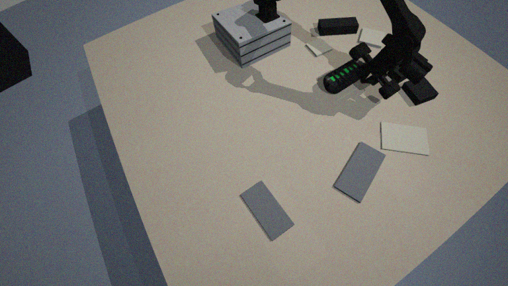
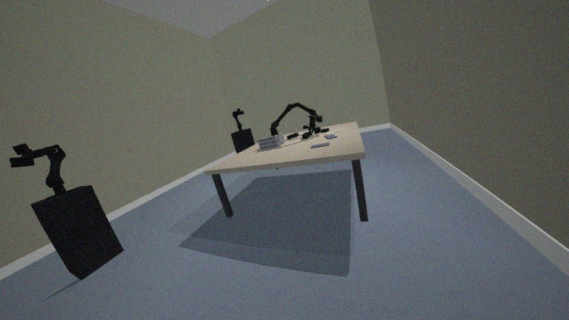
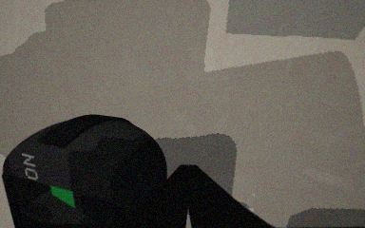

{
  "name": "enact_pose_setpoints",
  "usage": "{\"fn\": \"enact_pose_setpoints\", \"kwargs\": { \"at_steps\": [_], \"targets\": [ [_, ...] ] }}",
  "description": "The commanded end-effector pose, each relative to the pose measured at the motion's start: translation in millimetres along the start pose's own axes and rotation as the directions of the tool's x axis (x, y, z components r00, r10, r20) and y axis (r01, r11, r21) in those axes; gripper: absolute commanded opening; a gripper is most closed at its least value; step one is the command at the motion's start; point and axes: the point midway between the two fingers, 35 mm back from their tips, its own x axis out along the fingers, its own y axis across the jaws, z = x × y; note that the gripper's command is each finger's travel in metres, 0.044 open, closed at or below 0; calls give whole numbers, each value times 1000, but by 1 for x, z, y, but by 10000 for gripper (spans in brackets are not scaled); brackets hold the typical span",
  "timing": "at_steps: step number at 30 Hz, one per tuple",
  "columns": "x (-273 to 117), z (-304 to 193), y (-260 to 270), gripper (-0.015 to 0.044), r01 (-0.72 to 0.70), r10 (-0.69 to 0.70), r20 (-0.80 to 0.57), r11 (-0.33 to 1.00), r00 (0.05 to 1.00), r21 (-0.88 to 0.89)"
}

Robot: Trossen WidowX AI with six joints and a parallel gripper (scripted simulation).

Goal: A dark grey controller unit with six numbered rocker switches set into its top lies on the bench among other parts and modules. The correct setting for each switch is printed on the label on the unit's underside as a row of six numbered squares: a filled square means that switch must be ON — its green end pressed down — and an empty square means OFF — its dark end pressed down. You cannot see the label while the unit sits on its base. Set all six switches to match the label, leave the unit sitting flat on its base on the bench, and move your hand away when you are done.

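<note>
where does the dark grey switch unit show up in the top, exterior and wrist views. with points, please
Top: right of centre, upper half, the switch unit (image 1: 338, 78) (image 2: 305, 135) (image 3: 119, 166) with green marks, beside the gripper (image 1: 368, 80) (image 2: 309, 133) (image 3: 187, 172).
Exterior: tiny, on the table under the arm's far end.
Wrist: lower left, cut off by the bottom edge.
Shared landmark: the closed gripper.

The underside of the dark grey rounded controller unit (image 1: 338, 79) (image 2: 306, 135) (image 3: 105, 157) is hidden, its lower portion is cropped in the wrist view, and its switches are illegibly small in the exterior view.
</note>
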Motion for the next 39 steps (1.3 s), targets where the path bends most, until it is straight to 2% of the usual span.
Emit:
{"fn": "enact_pose_setpoints", "kwargs": {
  "at_steps": [1, 39],
  "targets": [
    [-1, 1, 2, 0, 4, -4, 7, 1000, 1000, 1],
    [12, 2, 42, 0, 1, -1, 7, 1000, 1000, 2]
  ]
}}
